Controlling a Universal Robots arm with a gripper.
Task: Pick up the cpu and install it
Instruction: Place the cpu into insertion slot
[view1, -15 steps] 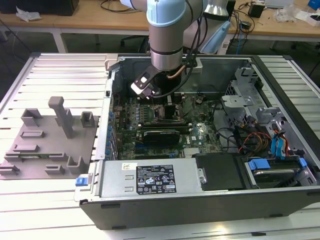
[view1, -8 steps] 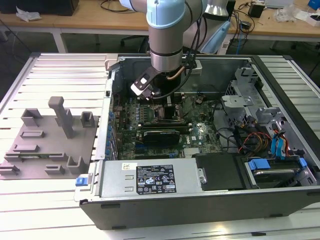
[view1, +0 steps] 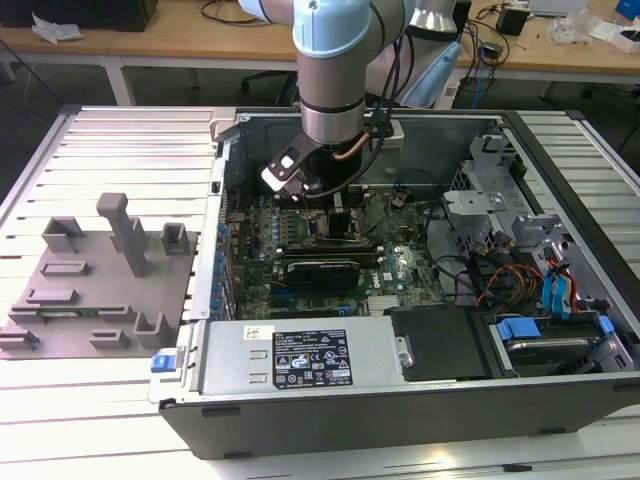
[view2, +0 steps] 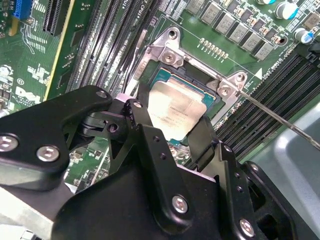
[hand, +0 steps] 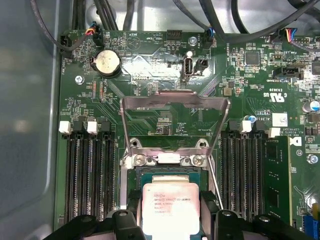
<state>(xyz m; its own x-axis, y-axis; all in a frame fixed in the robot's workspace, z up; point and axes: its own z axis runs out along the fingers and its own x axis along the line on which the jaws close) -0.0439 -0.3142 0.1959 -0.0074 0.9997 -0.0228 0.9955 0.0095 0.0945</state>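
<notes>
Two black fingers of the gripper close against opposite edges of the cpu, so we read the claw as clenched on the chip. In both wrist views the cpu lies squarely over the open socket, whose retaining frame stands swung up and clear. Whether the chip already rests in the socket or hangs just above it, we cannot tell. In the exterior view the arm reaches down onto the motherboard inside the computer case. We judge the cpu light, thin and rigid, with a smooth metal top that offers little grip, so its side edges are the right place to hold it. Its underside and the socket contacts are likely delicate, and any tilt or sideways force risks damage.
</notes>
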